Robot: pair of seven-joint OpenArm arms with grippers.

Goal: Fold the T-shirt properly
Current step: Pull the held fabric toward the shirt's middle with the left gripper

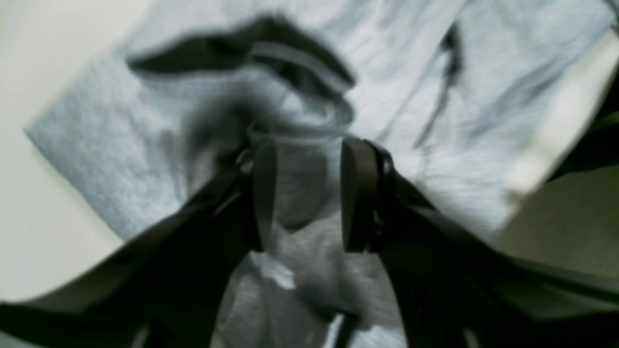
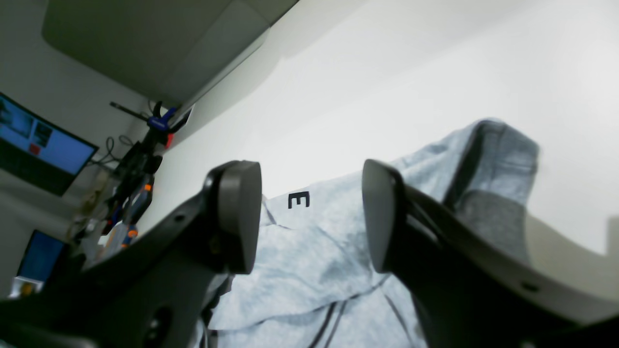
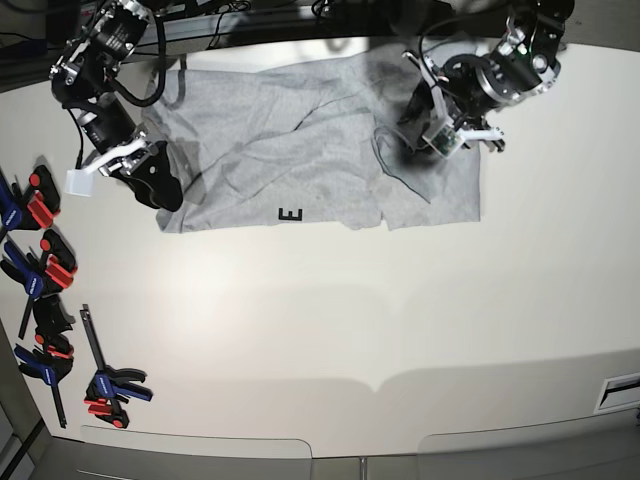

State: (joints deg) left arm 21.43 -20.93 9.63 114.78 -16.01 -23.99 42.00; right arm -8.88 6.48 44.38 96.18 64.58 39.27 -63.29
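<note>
The light grey T-shirt [image 3: 300,150] lies spread and wrinkled across the far part of the white table [image 3: 350,320], with a black letter E [image 3: 290,214] near its front hem. My left gripper [image 3: 413,130] is over the shirt's right part. In the blurred left wrist view, the left gripper [image 1: 307,188] has its jaws part open above the wrinkled T-shirt [image 1: 121,145]. My right gripper [image 3: 160,185] is at the shirt's left edge. In the right wrist view, the right gripper [image 2: 309,212] stands open and empty, with the T-shirt [image 2: 300,261] and the letter E [image 2: 298,199] beyond it.
Several blue, red and black clamps [image 3: 40,270] lie along the table's left edge, with another clamp [image 3: 105,385] nearer the front. A lit monitor [image 2: 43,145] stands off the table. The table's front edge [image 3: 330,440] runs along the bottom of the base view.
</note>
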